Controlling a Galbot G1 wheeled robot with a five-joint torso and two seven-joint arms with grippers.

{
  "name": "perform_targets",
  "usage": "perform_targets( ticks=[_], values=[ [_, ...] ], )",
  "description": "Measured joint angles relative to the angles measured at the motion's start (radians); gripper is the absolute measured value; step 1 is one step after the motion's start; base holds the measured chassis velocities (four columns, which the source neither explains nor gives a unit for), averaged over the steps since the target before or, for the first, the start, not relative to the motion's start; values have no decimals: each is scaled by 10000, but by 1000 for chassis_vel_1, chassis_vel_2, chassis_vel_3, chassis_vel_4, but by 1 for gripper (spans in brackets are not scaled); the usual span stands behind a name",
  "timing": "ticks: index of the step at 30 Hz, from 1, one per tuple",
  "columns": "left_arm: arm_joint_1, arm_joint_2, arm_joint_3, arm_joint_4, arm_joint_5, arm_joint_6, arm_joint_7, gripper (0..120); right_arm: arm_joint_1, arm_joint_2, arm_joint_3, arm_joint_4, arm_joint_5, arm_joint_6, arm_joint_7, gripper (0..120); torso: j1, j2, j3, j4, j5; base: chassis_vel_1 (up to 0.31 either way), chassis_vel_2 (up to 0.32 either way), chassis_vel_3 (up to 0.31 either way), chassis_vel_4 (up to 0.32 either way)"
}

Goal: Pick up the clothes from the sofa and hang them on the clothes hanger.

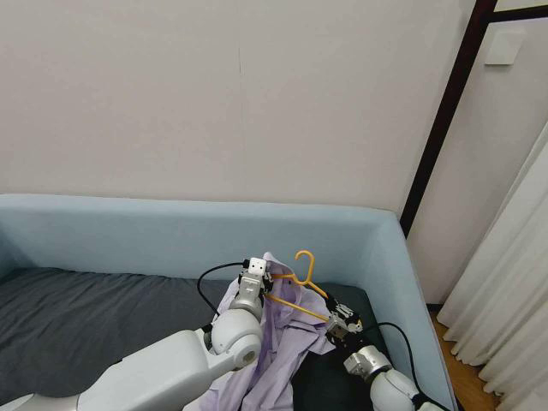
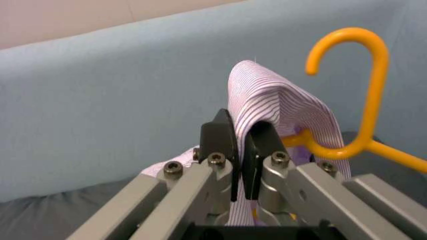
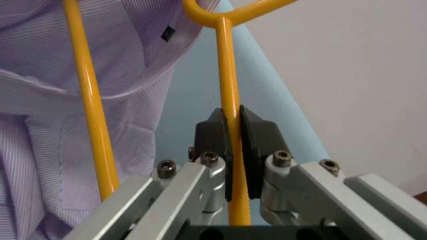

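Nearest, the right gripper point(image 3: 232, 131) is clamped on the orange hanger point(image 3: 228, 75), steadying it. The left gripper point(image 2: 239, 137) is pinched on the striped shirt point(image 2: 270, 100), held above the sofa point(image 1: 171, 235) for draping.

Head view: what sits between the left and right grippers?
The orange hanger and the purple striped shirt draped on it lie between the left gripper and the right gripper, seen in the head view.
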Motion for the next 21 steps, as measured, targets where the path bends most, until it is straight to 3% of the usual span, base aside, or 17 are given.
perform_targets(
  ticks=[11, 21],
  values=[
    [-215, -245, 323, 153, 204, -34, 44, 0, 368, 43, -254, 188, -220, -191, -261, 4, 0, 0, -1, 2, 0, 0, 0, 0, 0],
    [707, 106, 101, -170, 522, -40, 79, 0, 533, -140, -23, 608, 44, 42, -287, 4, 0, 0, -1, 5, -3, 0, 0, 0, 0]
  ],
)
